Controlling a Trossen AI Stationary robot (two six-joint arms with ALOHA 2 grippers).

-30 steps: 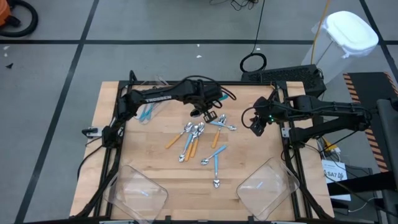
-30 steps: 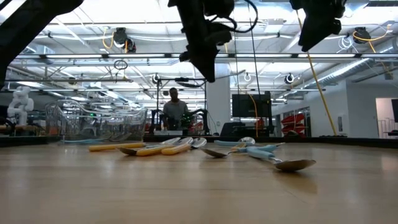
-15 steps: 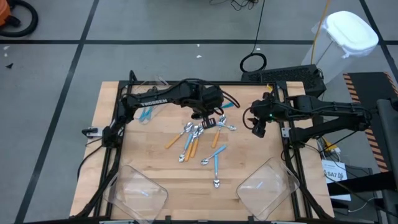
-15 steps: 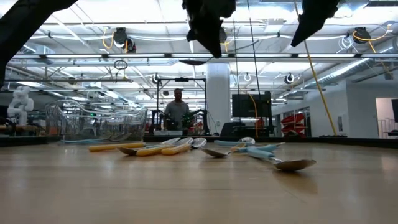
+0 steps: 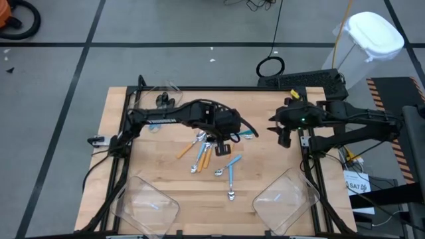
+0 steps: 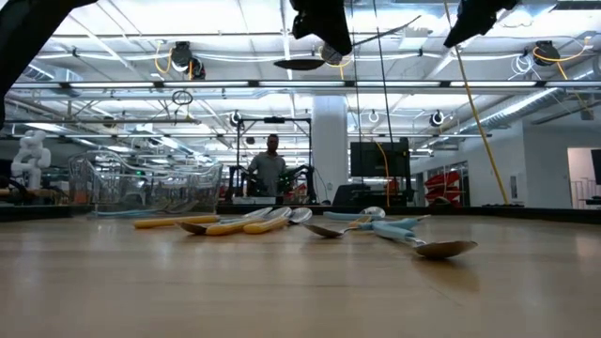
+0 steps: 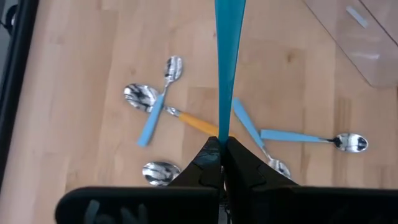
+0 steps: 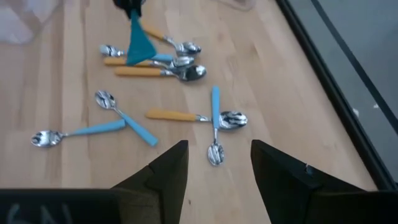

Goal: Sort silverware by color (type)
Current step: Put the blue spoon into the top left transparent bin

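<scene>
My left gripper [image 5: 222,144] hangs over the middle of the table, shut on a blue-handled spoon [image 7: 225,56]. The spoon also shows below that gripper in the right wrist view [image 8: 138,42]. In the low view its bowl [image 6: 300,64] is a dark oval high above the wood. Several more spoons [image 5: 207,151], with blue or orange handles, lie flat on the table below and just near of the gripper. My right gripper [image 5: 284,138] hovers open by the table's right edge, with nothing between its fingers [image 8: 168,171]. My left gripper pinches the spoon's blue handle at its narrow end [image 7: 221,129] between its two fingers. The fingers slant down from above, and the handle runs on past the fingertips, widening to its free end. The spoon is lifted clear of the table.
Clear plastic bins stand at the near left [image 5: 149,202], the near right [image 5: 287,198] and the far left [image 5: 163,93] of the wooden table. Two blue spoons lie together toward the near edge. A person [image 6: 272,169] stands in the room beyond the table.
My left gripper has risen and moved toward the table's near edge, staying shut and carrying the blue-handled spoon higher above the table. My right gripper has rolled about its own line and drawn slightly toward the right edge, still open.
</scene>
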